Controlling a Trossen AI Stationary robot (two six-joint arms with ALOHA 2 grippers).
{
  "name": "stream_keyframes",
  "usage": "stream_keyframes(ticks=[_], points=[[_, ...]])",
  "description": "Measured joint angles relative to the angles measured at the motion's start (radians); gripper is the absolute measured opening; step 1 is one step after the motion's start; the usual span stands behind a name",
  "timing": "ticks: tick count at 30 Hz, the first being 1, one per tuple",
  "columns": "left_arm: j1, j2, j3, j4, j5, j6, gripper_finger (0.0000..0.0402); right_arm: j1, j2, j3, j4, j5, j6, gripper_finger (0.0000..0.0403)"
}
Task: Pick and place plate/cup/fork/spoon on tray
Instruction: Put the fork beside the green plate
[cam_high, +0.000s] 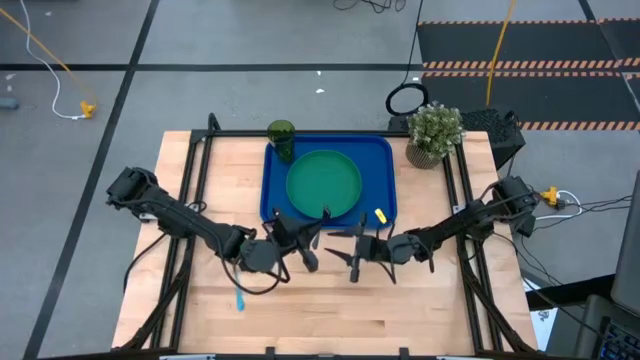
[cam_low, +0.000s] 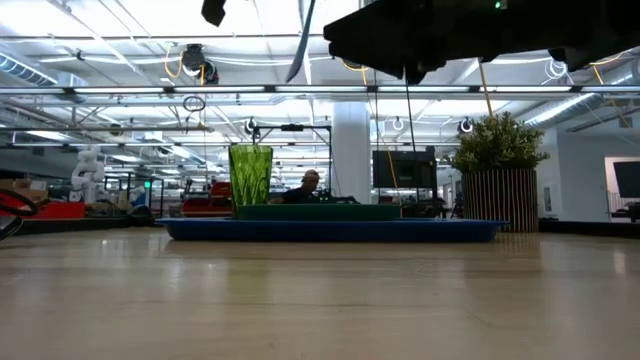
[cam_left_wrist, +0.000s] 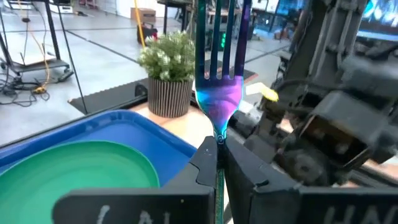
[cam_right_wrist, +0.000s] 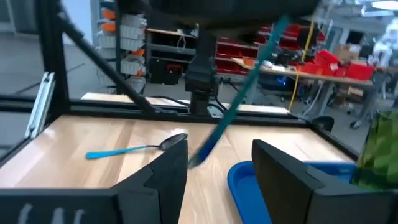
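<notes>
My left gripper (cam_high: 303, 243) is above the table just near of the blue tray (cam_high: 272, 190) and is shut on the fork (cam_left_wrist: 219, 87), whose tines point ahead of the fingers. My right gripper (cam_high: 356, 262) is open and empty beside it, to its right. The green plate (cam_high: 324, 184) lies flat on the tray. The green cup (cam_high: 281, 134) stands upright at the tray's far left corner. The spoon (cam_high: 240, 300) lies flat on the table near of the left gripper; it also shows in the right wrist view (cam_right_wrist: 140, 148). My left gripper pinches the fork between its two fingertips (cam_left_wrist: 205, 163), on the handle just behind the neck (cam_left_wrist: 219, 138). The fork lies along the fingers with its tines sticking out ahead. In the low view it slants downward (cam_low: 298, 45), lifted clear of the table.
A potted plant (cam_high: 435, 132) stands at the table's far right, beside the tray. A small yellow tag on the right gripper is above the tray's near right corner. Bare wood lies along the table's near edge.
</notes>
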Motion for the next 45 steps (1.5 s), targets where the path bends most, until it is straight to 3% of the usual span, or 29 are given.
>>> stream_keyframes(ticks=[17,27,34,39,45], points=[[0.059,0.007,0.001,-0.008,-0.001,-0.009,0.0019,-0.103,0.000,0.000,-0.057,-0.084,0.137,0.0173],[0.102,0.113,0.000,0.148,0.031,0.017,0.0019,-0.119,0.000,0.000,-0.090,-0.113,0.157,0.0173],[0.102,0.116,0.000,0.175,0.027,0.048,0.0010,-0.121,0.000,0.000,-0.115,-0.109,0.162,0.0171],[0.096,0.116,0.000,0.227,0.026,0.075,0.0018,-0.125,0.000,0.000,-0.130,-0.107,0.159,0.0143],[0.096,0.116,0.000,0.221,0.025,0.082,0.0019,-0.132,0.000,0.000,-0.156,-0.108,0.159,0.0073]])
